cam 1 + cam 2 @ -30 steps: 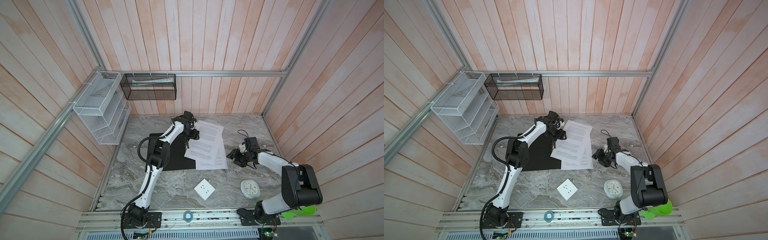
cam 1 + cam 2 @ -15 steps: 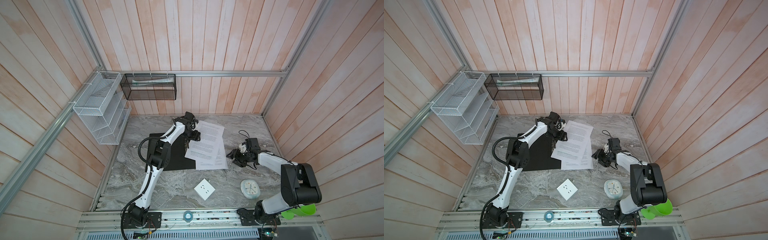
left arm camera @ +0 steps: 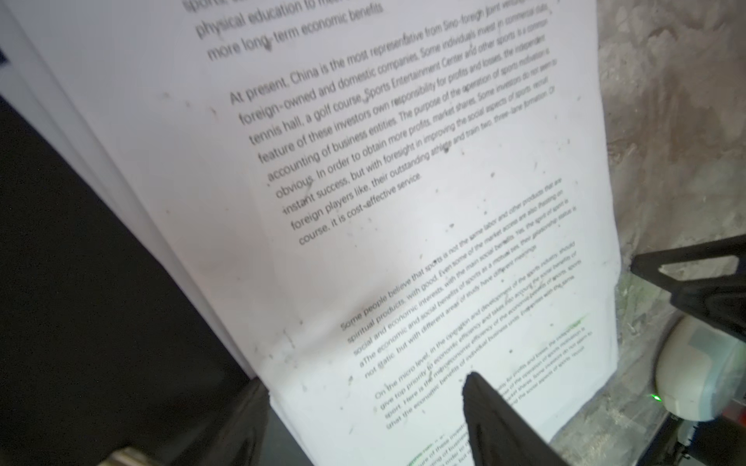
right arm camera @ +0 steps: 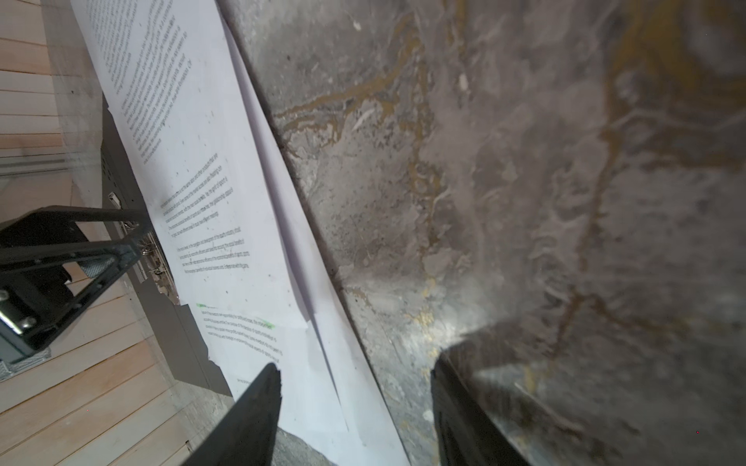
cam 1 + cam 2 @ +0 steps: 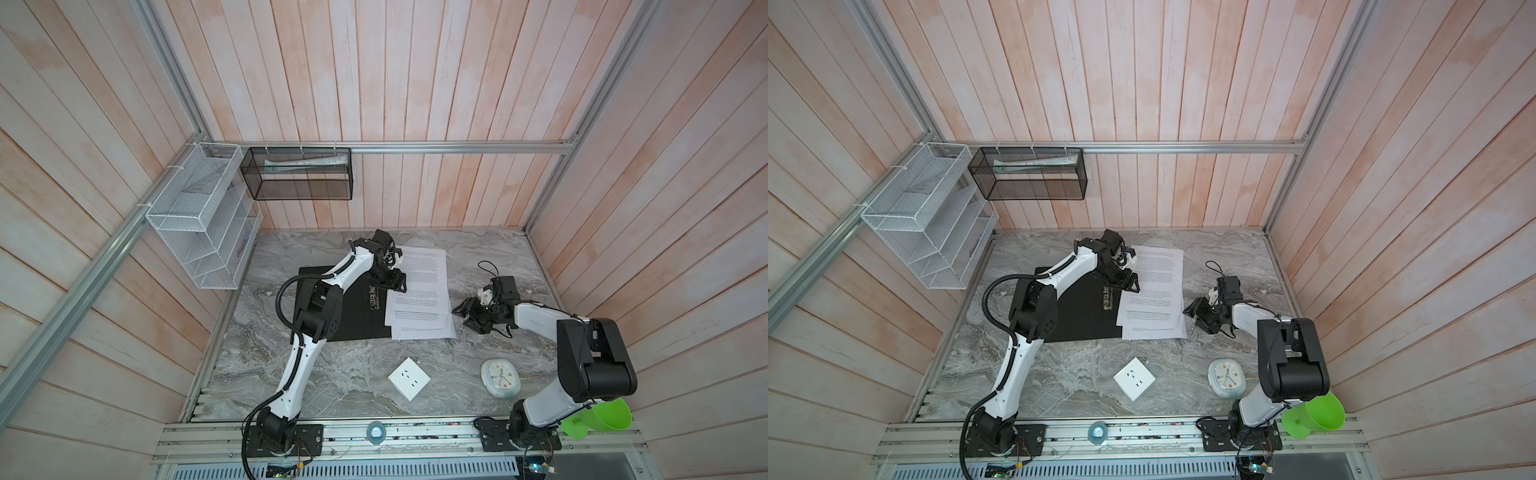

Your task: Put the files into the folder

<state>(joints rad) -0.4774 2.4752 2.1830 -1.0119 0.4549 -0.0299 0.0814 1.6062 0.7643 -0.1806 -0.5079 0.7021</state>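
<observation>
White printed files (image 5: 419,291) fanned flat on marble, overlapping right half of open black folder (image 5: 353,316)

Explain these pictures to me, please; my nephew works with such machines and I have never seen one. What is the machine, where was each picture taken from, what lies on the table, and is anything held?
These are two robot arms, left and right, mounted along one edge of a marble table, each ending in a two-fingered pincer. Both top views look down on the whole scene; each wrist view comes from a camera riding on one arm. On the table lie an open folder, black inside up, loose printed files fanned beside its clip, a white socket plate and a small clock. A white mesh rack hangs on the wall. The left pincer is open over the sheets' folder-side edge; the right pincer is open at their opposite edge. Neither holds anything.
</observation>
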